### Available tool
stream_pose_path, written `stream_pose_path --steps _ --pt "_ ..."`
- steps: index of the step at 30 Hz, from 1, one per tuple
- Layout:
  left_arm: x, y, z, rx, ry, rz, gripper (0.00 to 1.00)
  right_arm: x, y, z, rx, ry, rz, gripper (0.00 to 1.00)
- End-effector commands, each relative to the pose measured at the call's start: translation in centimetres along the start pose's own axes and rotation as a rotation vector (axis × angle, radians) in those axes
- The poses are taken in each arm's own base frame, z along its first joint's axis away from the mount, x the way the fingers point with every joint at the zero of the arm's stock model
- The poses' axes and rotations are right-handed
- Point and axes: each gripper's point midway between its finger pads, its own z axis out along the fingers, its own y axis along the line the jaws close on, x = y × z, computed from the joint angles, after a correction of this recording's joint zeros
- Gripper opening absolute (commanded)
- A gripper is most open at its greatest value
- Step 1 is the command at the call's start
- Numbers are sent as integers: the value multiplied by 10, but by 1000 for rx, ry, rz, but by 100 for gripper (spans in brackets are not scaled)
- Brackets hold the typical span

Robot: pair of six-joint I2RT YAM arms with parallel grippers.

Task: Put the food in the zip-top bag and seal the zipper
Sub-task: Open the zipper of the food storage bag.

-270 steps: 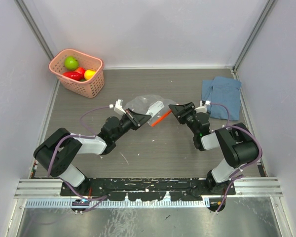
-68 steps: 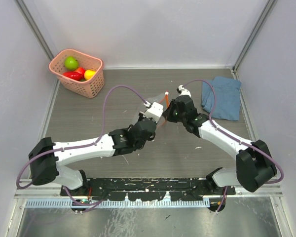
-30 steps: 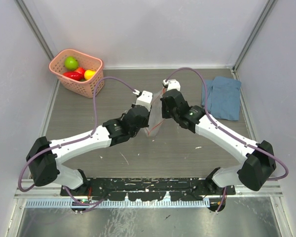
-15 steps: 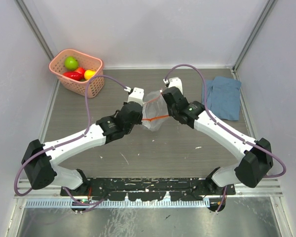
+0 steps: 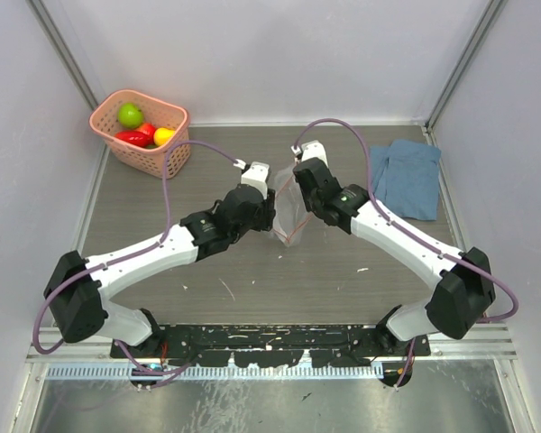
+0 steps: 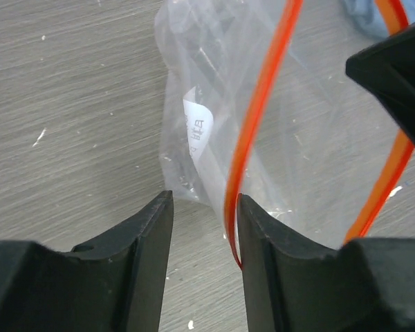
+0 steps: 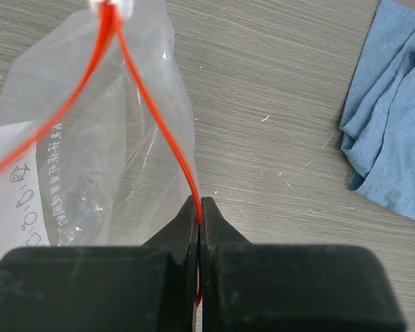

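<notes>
Bag (image 5: 287,212) hangs off the table, well to the right of the basket (image 5: 176,155) and nearer the arm bases, held up between your two grippers. You are on the mouth-opening step: none of the food (image 5: 131,115) is in it yet, and all that shows sits in the basket. Your right gripper (image 7: 200,207) is pinched tight on one half of the zipper (image 7: 155,117). Your left gripper (image 6: 204,207) has its jaws apart; the other half of the strip runs between them, close to one finger but not clamped.

Next, as I judge it, you close the left on that half and draw the two pinches apart, so the mouth gapes wide enough to stay open when one arm leaves for the basket.

The mouth faces up and the body hangs down toward the table. The zipper's long axis runs from your right pinch away to the slider (image 7: 111,7), where both halves meet
</notes>
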Motion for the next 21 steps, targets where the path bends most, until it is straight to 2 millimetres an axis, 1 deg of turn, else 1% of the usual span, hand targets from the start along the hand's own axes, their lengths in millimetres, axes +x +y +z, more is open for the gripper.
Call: stream_pose_path --steps 1,3,6,7,10,12,13,17,19,20,21 --pt "-42 -18 -5 92 -100 -100 53 -26 -6 0 32 -69 -7 0" --pt "-50 -13 -8 88 -112 -107 62 -27 -8 0 44 -65 -17 0" --pt "-61 -3 -15 81 -118 -109 69 -25 -8 2 45 -58 -29 0" --pt "-66 3 -17 72 -122 -113 71 -25 -7 3 43 -56 -34 0" --pt "-74 25 -20 28 -123 -108 75 -25 -7 4 42 -53 -45 0" --pt "-76 40 -22 -8 -102 -97 77 -25 -8 4 49 -53 -54 0" --pt "-77 46 -22 -15 -92 -95 78 -26 -9 3 52 -55 -56 0" --pt "-84 55 -28 -10 -85 -78 83 -30 -11 2 59 -58 -71 0" --pt "-87 65 -29 -26 -74 -72 84 -33 -11 1 63 -61 -74 0" --pt "-92 71 -30 -31 -72 -73 85 -34 -12 0 67 -64 -77 0" --pt "-96 82 -30 -50 -69 -77 86 -35 -14 0 72 -63 -78 0"
